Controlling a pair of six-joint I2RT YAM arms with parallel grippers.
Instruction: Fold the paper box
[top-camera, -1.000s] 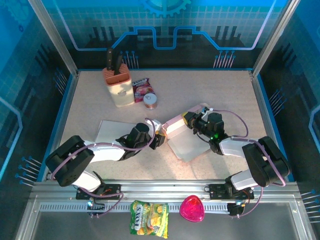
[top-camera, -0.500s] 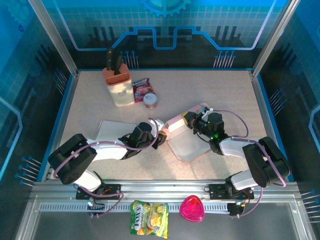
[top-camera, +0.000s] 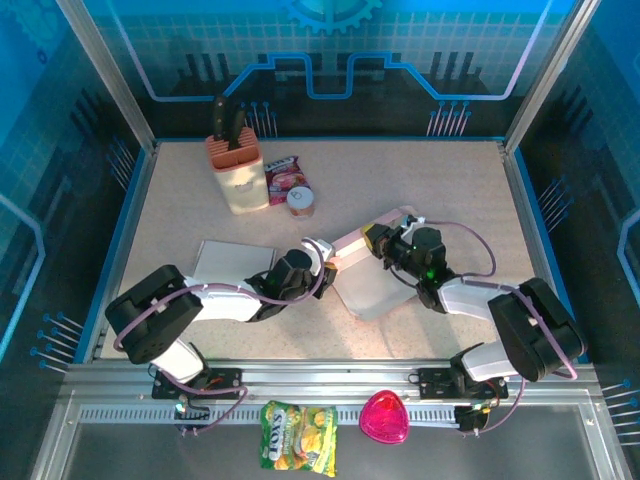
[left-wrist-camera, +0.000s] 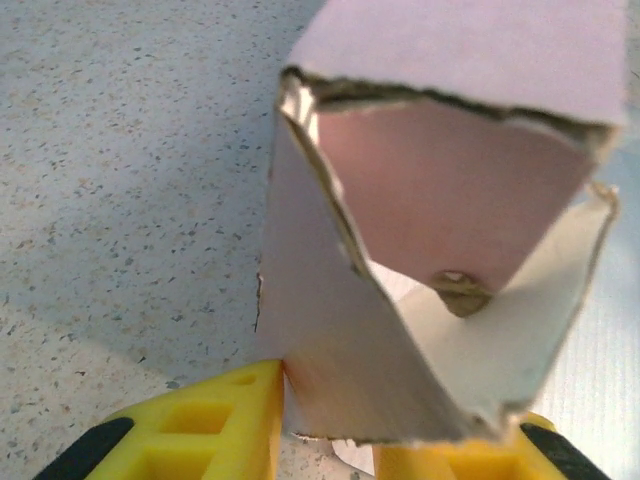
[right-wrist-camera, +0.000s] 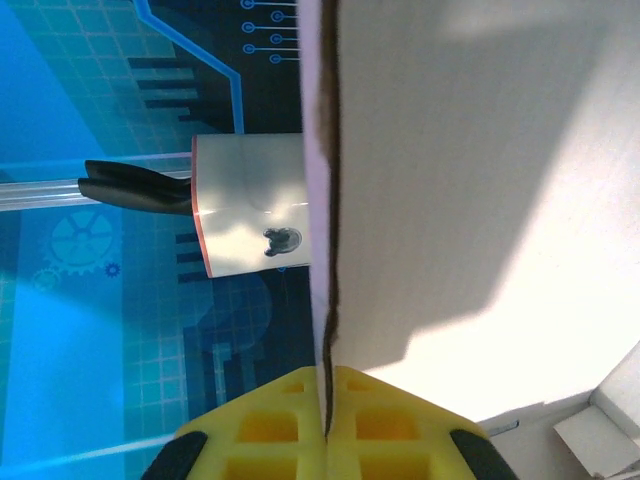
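Two grippers meet at the box (top-camera: 365, 285), which lies partly folded at the centre of the worktop (top-camera: 450, 180) in the top view. The left gripper (top-camera: 320, 268) jaws are part open at the box's open end, with one folded wall in front of the right yellow finger (left-wrist-camera: 200, 435) at the bottom of the left wrist view. The right gripper (top-camera: 373, 238) jaws are pressed together on a thin panel edge of the box.

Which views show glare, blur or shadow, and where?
Right wrist view: the paper box panel is washed out at lower right, with a soft shadow above. Left wrist view: the box's near edge is blurred, its shadow on the table at left. Top external view: slightly soft, with shadows of the arms on the worktop.
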